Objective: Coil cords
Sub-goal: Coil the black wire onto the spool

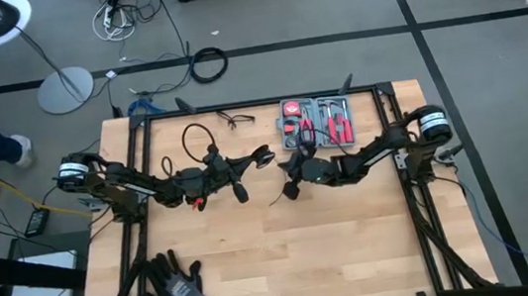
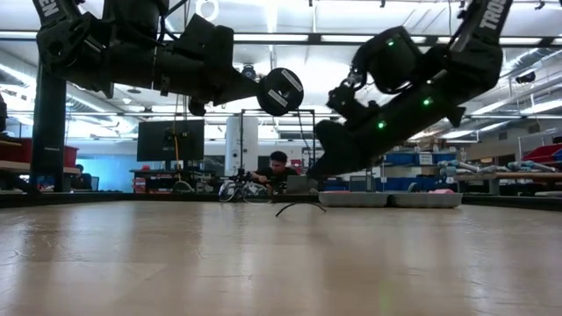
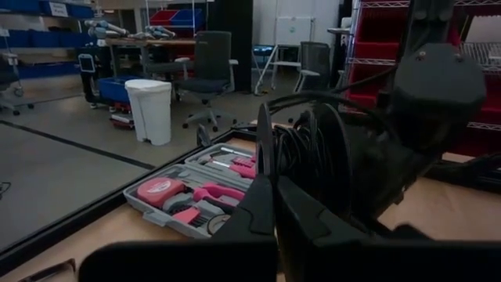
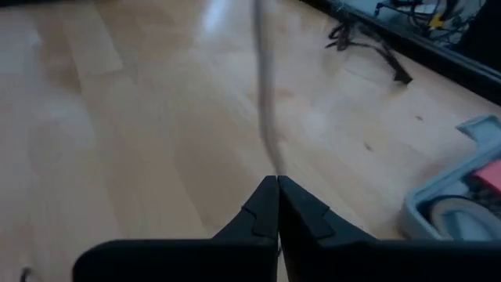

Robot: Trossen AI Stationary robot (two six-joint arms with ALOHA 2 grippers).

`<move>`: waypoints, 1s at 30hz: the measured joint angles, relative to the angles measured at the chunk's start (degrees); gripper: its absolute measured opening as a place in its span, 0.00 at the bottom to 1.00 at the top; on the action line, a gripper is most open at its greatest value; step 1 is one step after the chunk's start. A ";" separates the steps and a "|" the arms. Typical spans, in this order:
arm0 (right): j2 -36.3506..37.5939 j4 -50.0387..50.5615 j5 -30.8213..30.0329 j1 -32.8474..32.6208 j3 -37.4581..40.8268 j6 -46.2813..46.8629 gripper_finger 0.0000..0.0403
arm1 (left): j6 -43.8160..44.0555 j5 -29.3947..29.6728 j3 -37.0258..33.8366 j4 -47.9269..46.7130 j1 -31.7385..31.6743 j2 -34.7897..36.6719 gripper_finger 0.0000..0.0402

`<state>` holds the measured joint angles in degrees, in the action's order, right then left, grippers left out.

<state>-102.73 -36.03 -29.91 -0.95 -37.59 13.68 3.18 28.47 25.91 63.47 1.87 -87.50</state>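
From above: both arms stretched inward over the far half of the table point(image 1: 286, 255), meeting near its middle. Left gripper point(image 1: 263, 156) carrying the puck end; a loop of the left arm's own cable behind it. Right gripper point(image 1: 285, 171) close beside, pinching a stretch of the cord. Toolkit point(image 1: 317, 120) just behind, gloves point(image 1: 178, 285) well apart at the near edge. Judged mid-coil: several turns already wound, more turns wanted.

At table height: puck point(image 2: 280, 91) held aloft, a short bend of cord touching the wood below the right arm.

Left wrist: fingers point(image 3: 258, 207) closed together, several turns of cord point(image 3: 301, 153) bunched just ahead of them, the other arm beyond.

Right wrist: fingers point(image 4: 262, 207) closed on the thin cord point(image 4: 266, 110), running taut away from the tips.

Next, likely: swing the right gripper round to lay another turn, keeping slack even.
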 joint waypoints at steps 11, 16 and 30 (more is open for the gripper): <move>5.34 13.62 -3.46 -2.32 -0.05 6.90 0.00 | 0.02 0.45 -0.03 -2.61 0.00 0.00 0.00; 9.97 15.82 -6.46 -4.99 2.09 7.23 0.00 | -0.08 0.85 -0.01 -2.24 0.00 0.00 0.00; -0.31 -4.55 -9.97 -2.93 4.23 1.38 0.10 | -0.14 1.04 -0.02 -1.71 0.00 0.00 0.00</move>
<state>-103.04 -40.58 -39.88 -3.88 -33.36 15.06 3.05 29.52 25.89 61.76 1.87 -87.50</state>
